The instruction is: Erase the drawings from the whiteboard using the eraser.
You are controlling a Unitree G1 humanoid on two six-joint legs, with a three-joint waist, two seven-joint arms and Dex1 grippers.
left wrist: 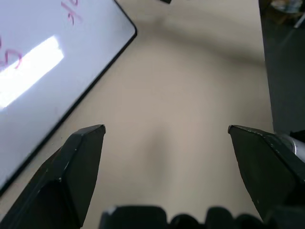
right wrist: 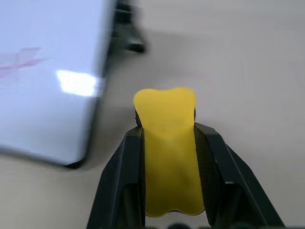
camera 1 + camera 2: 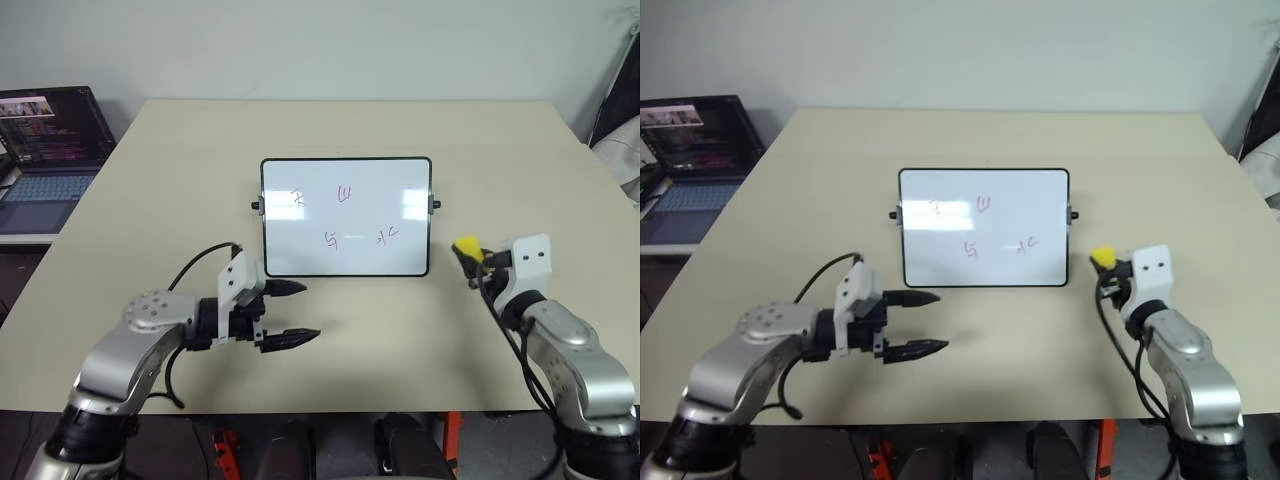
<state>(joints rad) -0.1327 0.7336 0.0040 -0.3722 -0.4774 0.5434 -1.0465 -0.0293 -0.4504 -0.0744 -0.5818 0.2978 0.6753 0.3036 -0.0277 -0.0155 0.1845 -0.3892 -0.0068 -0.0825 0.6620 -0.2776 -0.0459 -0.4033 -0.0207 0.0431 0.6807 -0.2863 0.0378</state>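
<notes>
The whiteboard (image 3: 300, 240) lies at the middle of the beige table, black-framed with small knobs on its short sides. On it are the drawings: a pink scribble (image 3: 298, 197), a purple one (image 3: 347, 195), and two more (image 3: 330, 238) (image 3: 386, 237) lower down. My right gripper (image 3: 472, 256) is just right of the board's near right corner, shut on the yellow eraser (image 2: 169, 152), which sticks out past the fingertips. My left gripper (image 3: 311, 311) hovers open in front of the board's near left corner, with nothing between its fingers (image 1: 81, 157).
An open laptop (image 3: 45, 150) sits on a lower surface beyond the table's left edge. Dark and pale items (image 3: 615, 110) stand off the table's far right corner. Bare tabletop (image 3: 400, 330) lies in front of the board between my arms.
</notes>
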